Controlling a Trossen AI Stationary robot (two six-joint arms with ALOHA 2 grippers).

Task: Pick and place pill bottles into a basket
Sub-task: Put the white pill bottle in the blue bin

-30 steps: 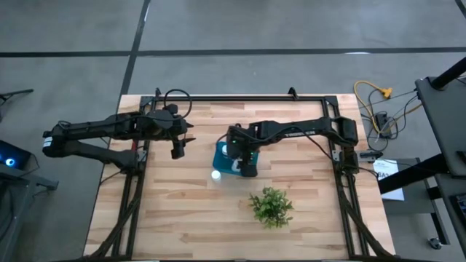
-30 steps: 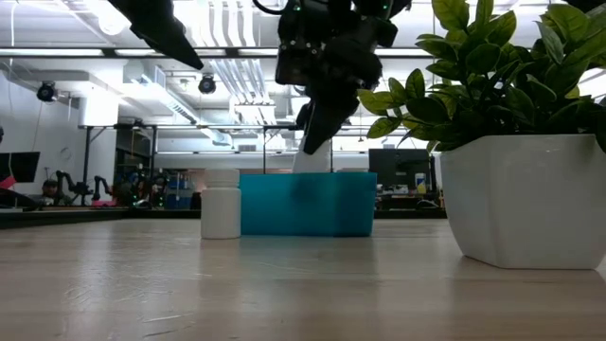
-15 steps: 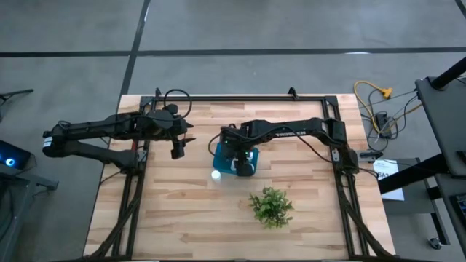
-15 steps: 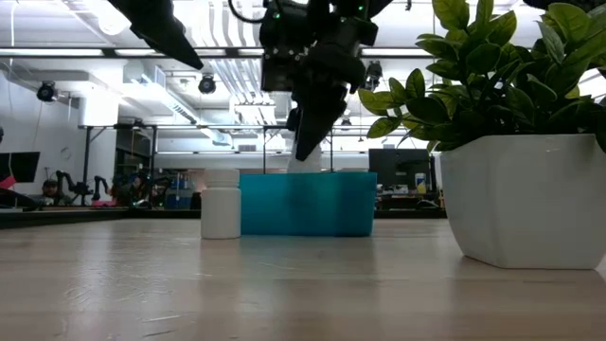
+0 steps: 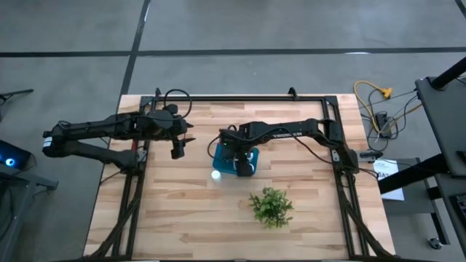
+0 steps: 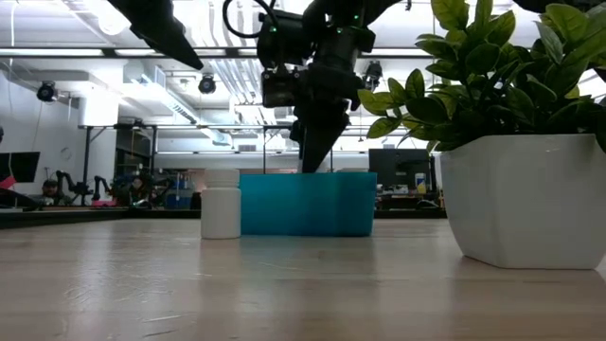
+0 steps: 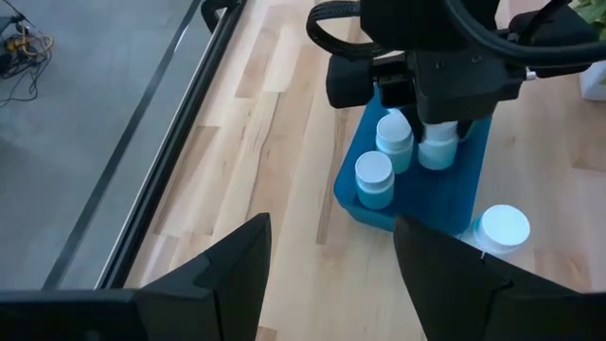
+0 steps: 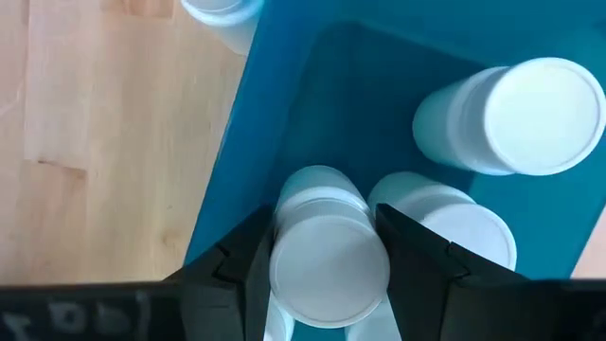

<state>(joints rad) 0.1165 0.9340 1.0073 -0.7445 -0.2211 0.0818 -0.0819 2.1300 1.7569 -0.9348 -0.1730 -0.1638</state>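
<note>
A white pill bottle [image 8: 329,254] sits clamped between the right gripper [image 8: 327,260] fingers, lowered inside the teal basket [image 7: 473,175] beside others already placed. Placing is in hand; next comes release, then fetching the last bottle [image 6: 221,204] standing just outside the basket. The left gripper [image 7: 327,270] waits open, apart.

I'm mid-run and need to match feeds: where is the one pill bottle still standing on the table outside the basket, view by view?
High view: loose pill bottle by the basket's near-left corner.
Low view: bottle standing left of the basket.
Left wrist view: white cap just outside the basket wall.
Right wrist view: only its edge, at the frame's border.
Shared landmark: the teal basket, with the right end effector inside it.
</note>
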